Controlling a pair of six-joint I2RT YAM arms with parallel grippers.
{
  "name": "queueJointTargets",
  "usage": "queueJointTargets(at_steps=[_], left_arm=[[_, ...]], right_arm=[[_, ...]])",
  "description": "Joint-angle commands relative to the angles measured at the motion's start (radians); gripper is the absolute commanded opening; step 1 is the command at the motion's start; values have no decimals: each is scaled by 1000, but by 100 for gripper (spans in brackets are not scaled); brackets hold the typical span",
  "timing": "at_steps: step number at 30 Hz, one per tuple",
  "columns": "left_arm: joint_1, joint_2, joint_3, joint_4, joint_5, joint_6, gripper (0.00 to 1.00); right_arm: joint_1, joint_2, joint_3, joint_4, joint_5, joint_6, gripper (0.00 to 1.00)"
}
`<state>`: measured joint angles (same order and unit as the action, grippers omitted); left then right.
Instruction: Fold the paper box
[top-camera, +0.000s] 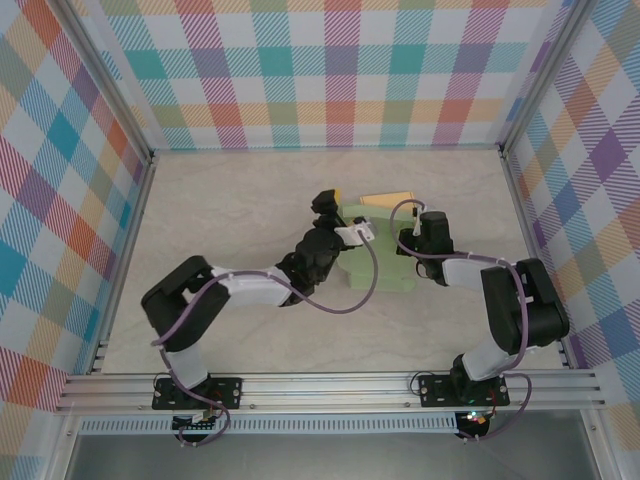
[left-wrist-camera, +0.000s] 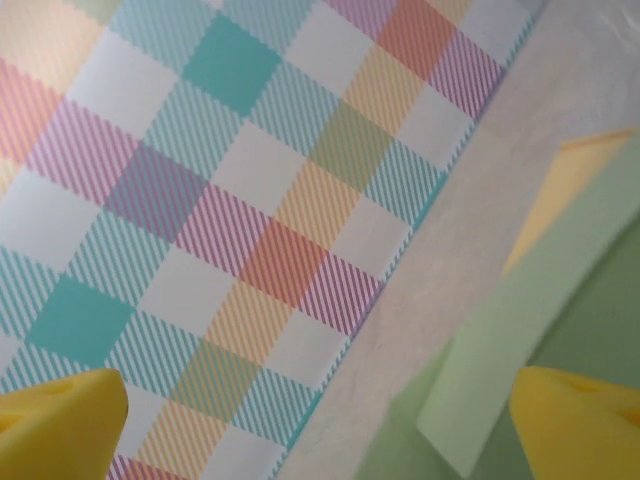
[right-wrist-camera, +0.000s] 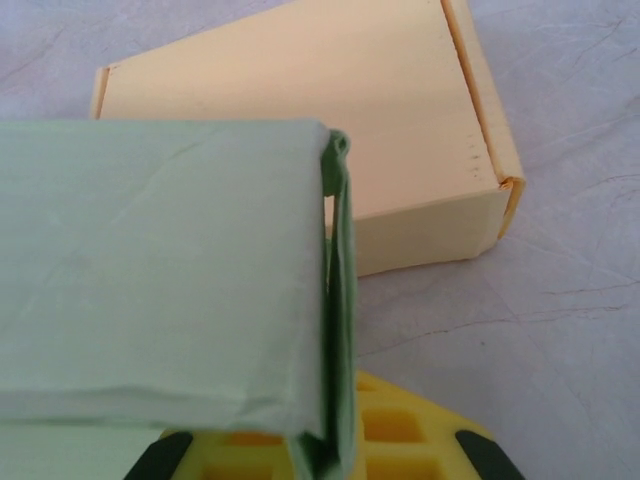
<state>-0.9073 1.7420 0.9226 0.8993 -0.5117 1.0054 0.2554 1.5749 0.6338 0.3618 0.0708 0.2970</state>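
The pale green paper box (top-camera: 390, 275) lies in the middle of the table, partly folded. My right gripper (top-camera: 413, 245) sits at its right side. In the right wrist view the right gripper (right-wrist-camera: 335, 450) is shut on the green box (right-wrist-camera: 150, 260), pinching a doubled upright wall between its yellow pads. My left gripper (top-camera: 335, 205) hovers at the box's far left corner. In the left wrist view the left gripper (left-wrist-camera: 320, 430) is open wide with nothing between its yellow fingertips (left-wrist-camera: 60, 425), and a green flap (left-wrist-camera: 530, 330) stands up close to the right fingertip.
A folded pale yellow box (top-camera: 388, 199) rests just behind the green one, also seen as the yellow box (right-wrist-camera: 350, 130) past the pinched wall. Checked walls (top-camera: 330, 70) close in the table at the back and both sides.
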Motion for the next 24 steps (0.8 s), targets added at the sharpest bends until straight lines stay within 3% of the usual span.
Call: queueJointTargets(at_steps=[1,6,10,13,17,24], left_arm=[[-3,-107,-50,-123,4,-321,100],[15,-290,-92,-275,-19,-687,100],[99,-387,-87,-509,-90,-1128,100],[178,-441,-94,-643,11,-1369,100],[192,-490,-113,-676,63,-1472,100],[193,-481,-105,-651,204,-1482,100]], right_arm=[[15,-36,-12,-13,23,-18,6],[25,-91,-24,-60,28,-20,0],[28,-194,-66,-105,22,-11,0],[28,-268,-77,-177,12,0,0],[28,-344,-80,-274,-9,13,0],[28,-453,-109,-343,12,31,0]])
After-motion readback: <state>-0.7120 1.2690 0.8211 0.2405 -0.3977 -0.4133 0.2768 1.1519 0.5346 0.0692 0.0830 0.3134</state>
